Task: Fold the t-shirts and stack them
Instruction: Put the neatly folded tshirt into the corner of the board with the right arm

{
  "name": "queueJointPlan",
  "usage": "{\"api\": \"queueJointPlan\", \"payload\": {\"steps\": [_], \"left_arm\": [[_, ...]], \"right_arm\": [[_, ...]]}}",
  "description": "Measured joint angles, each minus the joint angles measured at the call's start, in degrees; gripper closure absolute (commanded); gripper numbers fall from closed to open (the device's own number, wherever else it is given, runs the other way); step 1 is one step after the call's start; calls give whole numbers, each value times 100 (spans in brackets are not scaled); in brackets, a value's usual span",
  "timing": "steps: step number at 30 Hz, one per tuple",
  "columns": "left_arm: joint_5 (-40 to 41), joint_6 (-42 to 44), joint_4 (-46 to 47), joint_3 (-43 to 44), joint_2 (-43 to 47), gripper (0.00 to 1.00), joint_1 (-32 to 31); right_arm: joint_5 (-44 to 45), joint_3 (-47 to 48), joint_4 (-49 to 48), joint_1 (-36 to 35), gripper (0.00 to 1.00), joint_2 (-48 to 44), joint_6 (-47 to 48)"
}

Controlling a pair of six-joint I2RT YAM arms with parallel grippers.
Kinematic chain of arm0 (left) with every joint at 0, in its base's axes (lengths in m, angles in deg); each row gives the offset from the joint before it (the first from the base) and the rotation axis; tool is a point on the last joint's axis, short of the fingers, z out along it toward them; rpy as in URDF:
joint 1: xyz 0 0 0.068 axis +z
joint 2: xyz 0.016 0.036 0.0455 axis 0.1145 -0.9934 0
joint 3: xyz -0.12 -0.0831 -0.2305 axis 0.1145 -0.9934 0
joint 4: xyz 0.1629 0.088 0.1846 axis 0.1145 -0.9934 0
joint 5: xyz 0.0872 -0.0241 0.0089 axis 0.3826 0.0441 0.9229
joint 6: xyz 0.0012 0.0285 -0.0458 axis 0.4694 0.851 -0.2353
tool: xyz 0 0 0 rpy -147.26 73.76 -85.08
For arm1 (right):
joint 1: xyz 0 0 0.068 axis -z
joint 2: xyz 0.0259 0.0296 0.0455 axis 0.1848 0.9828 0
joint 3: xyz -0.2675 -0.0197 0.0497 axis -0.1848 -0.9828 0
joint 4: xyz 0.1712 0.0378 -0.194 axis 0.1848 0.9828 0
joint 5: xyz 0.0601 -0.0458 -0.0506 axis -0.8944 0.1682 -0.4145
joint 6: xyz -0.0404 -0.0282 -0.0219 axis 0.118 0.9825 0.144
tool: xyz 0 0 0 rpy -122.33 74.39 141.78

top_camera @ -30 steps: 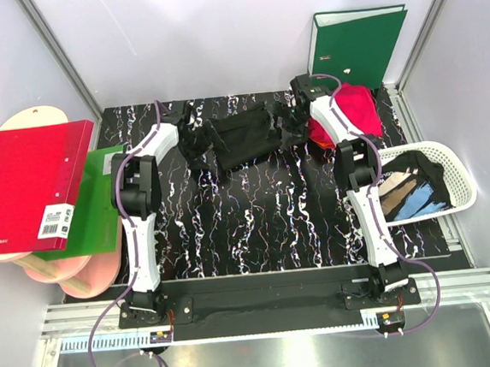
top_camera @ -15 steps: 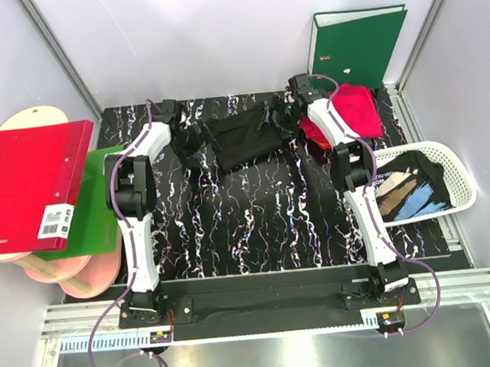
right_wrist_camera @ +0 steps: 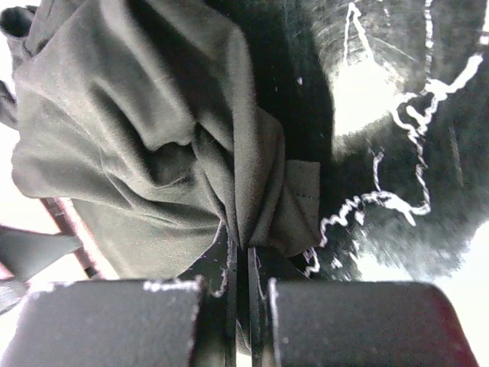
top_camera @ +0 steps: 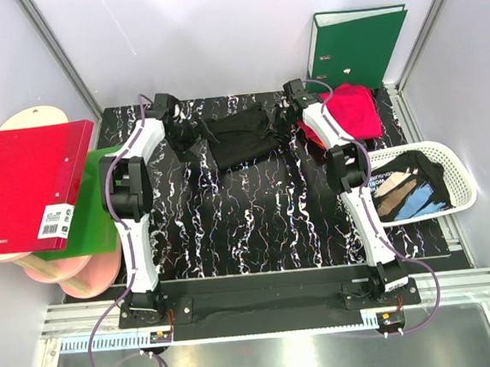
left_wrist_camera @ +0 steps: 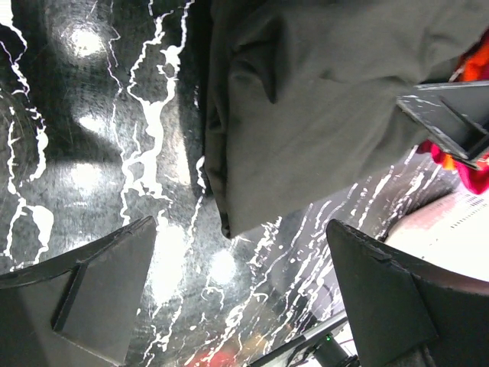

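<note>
A: Item one, and its location?
B: Black t-shirt (top_camera: 239,138), rumpled, part-folded. It lies on the marbled table (top_camera: 257,225), upper centre of the overhead view.

A: Tools attending?
B: Right gripper (right_wrist_camera: 248,277): pressed together, pinching a bunched fold at the shirt's right edge. Left gripper (left_wrist_camera: 237,264): spread wide just beside the shirt's left corner, holding nothing.

A: Other stock?
B: Crimson t-shirt (top_camera: 357,109), upper right. Printed tee (top_camera: 405,193) in the white basket (top_camera: 456,165), right side.

A: Step in hand?
B: Probably adjusting the shirt with the right gripper alone. Next, the right fingers must open, then close again.
</note>
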Motion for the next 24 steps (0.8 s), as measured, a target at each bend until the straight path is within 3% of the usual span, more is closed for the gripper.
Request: {"api": "queueJointPlan", "payload": {"steps": [12,24], "left_arm": [[-83,61,-15,-153,195,1,15],[-107,278,-42,-688,407,1,15]], "right_arm": [[2072,-142,629,-118,100,-1226,1309],[3023,-63,772,-46,100,-1513,1742]]}}
